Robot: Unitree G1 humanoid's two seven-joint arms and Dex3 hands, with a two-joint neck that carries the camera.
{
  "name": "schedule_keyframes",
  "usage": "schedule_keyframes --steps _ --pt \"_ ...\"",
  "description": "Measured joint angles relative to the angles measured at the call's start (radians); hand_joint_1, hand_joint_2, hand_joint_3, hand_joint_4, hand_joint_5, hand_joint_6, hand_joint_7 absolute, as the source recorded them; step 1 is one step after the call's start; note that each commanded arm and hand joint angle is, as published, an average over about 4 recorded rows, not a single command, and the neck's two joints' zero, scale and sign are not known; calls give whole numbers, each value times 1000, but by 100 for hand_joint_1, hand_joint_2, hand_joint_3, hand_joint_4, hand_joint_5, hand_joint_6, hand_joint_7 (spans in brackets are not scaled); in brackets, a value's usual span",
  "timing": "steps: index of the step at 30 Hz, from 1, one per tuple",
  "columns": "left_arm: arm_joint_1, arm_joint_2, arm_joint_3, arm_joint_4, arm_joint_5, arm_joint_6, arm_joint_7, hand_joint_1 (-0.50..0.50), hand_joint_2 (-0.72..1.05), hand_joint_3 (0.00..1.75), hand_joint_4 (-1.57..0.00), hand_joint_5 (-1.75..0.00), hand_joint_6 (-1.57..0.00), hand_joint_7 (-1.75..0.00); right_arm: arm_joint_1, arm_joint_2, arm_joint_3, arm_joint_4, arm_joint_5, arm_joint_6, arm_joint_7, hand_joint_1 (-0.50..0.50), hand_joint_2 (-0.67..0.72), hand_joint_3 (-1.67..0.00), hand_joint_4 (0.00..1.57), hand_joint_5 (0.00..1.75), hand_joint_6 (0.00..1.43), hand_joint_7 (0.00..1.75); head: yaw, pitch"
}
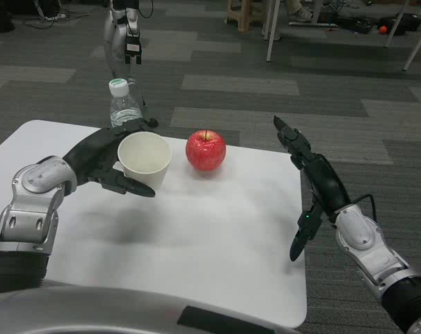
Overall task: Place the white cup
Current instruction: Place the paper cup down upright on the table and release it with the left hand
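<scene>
The left hand [102, 161] wraps its fingers round the cup [145, 161], a plain white, empty, open-topped one held upright just over the counter [217, 229], left of the apple [206, 149] and in front of the bottle [124, 103]. To place it well, lower it straight, keep it level, and loosen only once its base sits flat. The right hand [313, 182] hangs open and empty at the counter's right edge.
</scene>
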Motion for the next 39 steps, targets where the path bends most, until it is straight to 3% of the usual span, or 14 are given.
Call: schedule_keyframes --steps 5,19,24,32,39 --pt "-22 -86 -29 -3 33 0 -2 -21 105 9 -67 -164 -141 -161 6 -1 -25 -8 6 0 0 -47 72 0 0 0 0 0 12 25" --pt "-24 -91 -25 -4 36 -34 -2 -18 105 9 -64 -164 -141 -155 8 -4 -26 -9 7 0 0 -50 72 0 0 0 0 0 12 18" --pt "8 -87 -29 43 5 -173 2 -16 105 9 -51 -164 -137 -161 15 -3 -30 -9 7 0 0 -50 72 0 0 0 0 0 16 12" --pt "105 -82 -3 233 -59 -448 7 -9 105 9 -30 -164 -135 -161 19 -3 -33 -7 7 -1 0 -50 72 0 0 0 0 0 46 -9" --pt "124 -88 33 399 -97 -629 18 -6 105 9 -22 -164 -133 -161 20 -2 -33 -5 8 -1 0 -50 72 0 0 0 0 0 56 -18"
